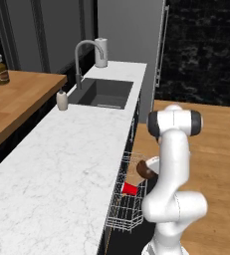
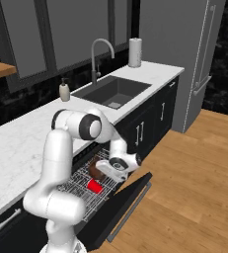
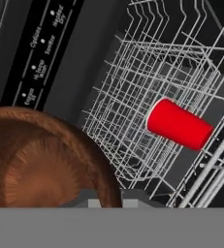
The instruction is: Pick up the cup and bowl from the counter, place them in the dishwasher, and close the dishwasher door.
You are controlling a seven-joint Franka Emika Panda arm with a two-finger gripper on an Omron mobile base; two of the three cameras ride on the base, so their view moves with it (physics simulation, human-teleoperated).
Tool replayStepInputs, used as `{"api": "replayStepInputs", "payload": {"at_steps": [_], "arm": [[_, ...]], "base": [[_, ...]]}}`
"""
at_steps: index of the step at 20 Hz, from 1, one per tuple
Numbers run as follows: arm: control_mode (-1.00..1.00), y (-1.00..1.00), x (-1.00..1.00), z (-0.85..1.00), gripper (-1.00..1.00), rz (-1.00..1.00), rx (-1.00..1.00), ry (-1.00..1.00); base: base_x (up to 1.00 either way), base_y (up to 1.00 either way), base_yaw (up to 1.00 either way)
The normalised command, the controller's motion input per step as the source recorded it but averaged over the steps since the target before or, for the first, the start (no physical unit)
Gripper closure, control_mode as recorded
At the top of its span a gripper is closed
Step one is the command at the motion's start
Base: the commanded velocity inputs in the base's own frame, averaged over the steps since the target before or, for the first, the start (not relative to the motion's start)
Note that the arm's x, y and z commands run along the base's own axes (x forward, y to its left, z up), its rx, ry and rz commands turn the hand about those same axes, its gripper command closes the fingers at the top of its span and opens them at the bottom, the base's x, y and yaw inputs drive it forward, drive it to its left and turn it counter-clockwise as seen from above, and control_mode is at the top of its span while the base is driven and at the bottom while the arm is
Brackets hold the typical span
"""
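My gripper (image 2: 107,170) is shut on the rim of the dark brown bowl (image 2: 96,170), holding it just above the pulled-out wire rack (image 2: 78,190) of the dishwasher. In the hand view the bowl (image 3: 36,160) fills the lower left, close to the camera. The red cup (image 3: 179,123) lies on its side in the rack (image 3: 133,92). From the left base view the bowl (image 1: 145,169) hangs above the cup (image 1: 130,189), with the arm partly in front of it. The dishwasher door (image 2: 128,197) hangs open over the floor. The white marble counter (image 1: 57,164) runs above the dishwasher.
A sink (image 1: 104,93) with a faucet (image 1: 81,55), a soap bottle (image 1: 61,100) and a paper roll (image 1: 101,52) sit farther along the counter. A wooden shelf (image 1: 17,99) with jars lies left. A tall grey fridge (image 2: 194,54) stands beyond; wooden floor (image 2: 184,188) spreads right.
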Motion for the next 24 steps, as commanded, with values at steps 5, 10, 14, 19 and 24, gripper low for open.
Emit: {"api": "replayStepInputs", "payload": {"at_steps": [5,10,14,19,24], "arm": [[-1.0,0.45,0.19,-0.21,1.0,0.0,0.0,0.08],[-1.0,0.47,0.0,-0.35,1.0,0.02,0.0,0.17],[-1.0,0.28,0.02,-0.6,1.0,0.02,0.0,0.21],[-1.0,0.21,0.0,-0.72,1.0,0.03,0.0,0.15],[-1.0,0.0,0.06,-0.92,1.0,0.09,0.0,0.17]], "base": [[0.0,0.0,0.0],[0.0,0.0,0.0],[0.0,0.0,0.0],[0.0,0.0,0.0],[0.0,0.0,0.0]]}}
